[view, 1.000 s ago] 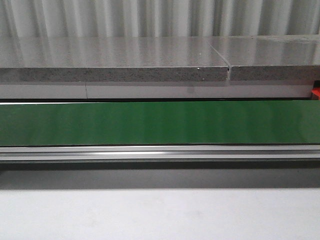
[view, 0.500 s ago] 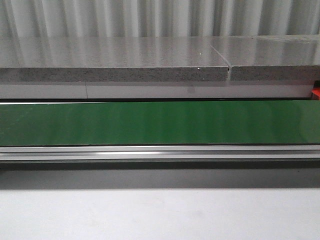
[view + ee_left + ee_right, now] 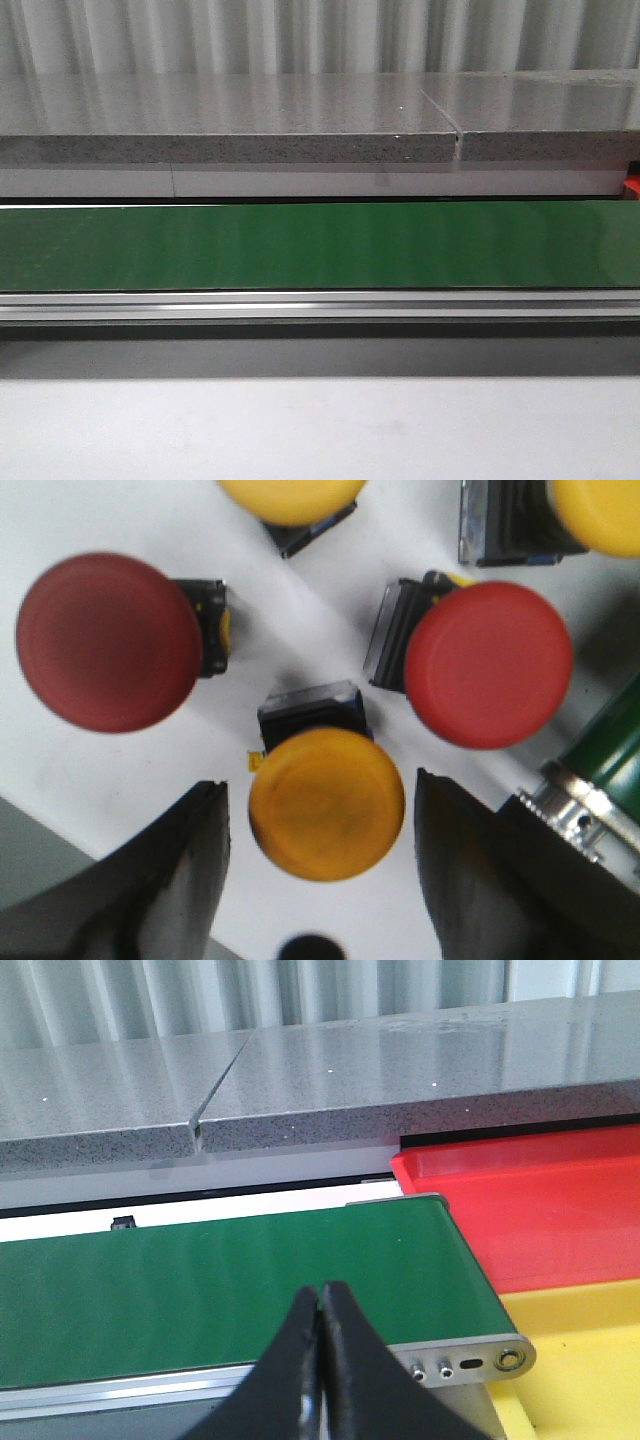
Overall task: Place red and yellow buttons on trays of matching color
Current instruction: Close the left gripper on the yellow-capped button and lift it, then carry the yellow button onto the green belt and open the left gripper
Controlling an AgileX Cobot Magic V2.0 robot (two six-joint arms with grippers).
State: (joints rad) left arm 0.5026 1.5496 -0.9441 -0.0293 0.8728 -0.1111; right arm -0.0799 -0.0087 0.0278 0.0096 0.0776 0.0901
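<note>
Left wrist view: left gripper jaws apart, straddling yellow button on white worktop; red button nearby may get bumped; right gripper jaws together, empty.

Conveyor belt: two trays at its end (one behind the other); stone ledge behind the belt; buttons on tabletop.
</note>
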